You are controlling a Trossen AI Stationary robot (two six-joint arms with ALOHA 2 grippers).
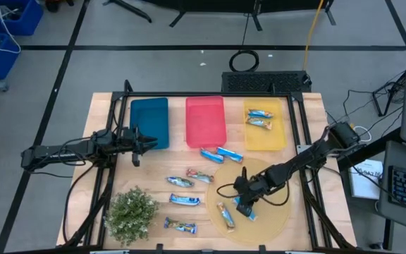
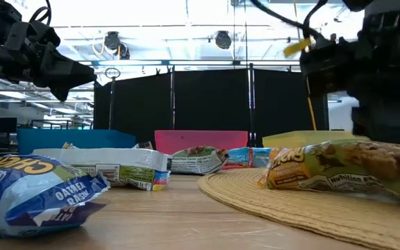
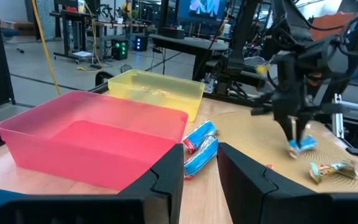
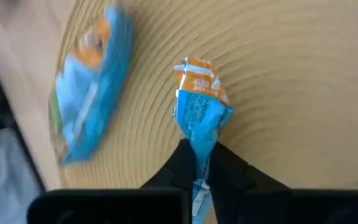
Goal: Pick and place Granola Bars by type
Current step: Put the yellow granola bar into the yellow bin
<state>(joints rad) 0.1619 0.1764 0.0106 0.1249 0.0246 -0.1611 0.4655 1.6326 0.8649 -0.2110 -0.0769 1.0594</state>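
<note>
Bar [image 4: 199, 112] pinched in right hand [image 4: 202, 163]

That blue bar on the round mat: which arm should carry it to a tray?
The right arm. Its end effector is already shut on the blue bar over the woven mat. The left end effector hovers open by the blue tray, far from it.

So the wooden tabletop [image 1: 309, 113] has three trays along the far edge: blue tray [image 1: 150, 121] left, red tray [image 1: 205, 121] middle, yellow tray [image 1: 264, 124] right. A round woven mat [image 1: 273, 215] sits near-right, a green plant [image 1: 132, 214] near-left, and loose granola bars [image 1: 182, 182] lie scattered on the wood between them.
</note>
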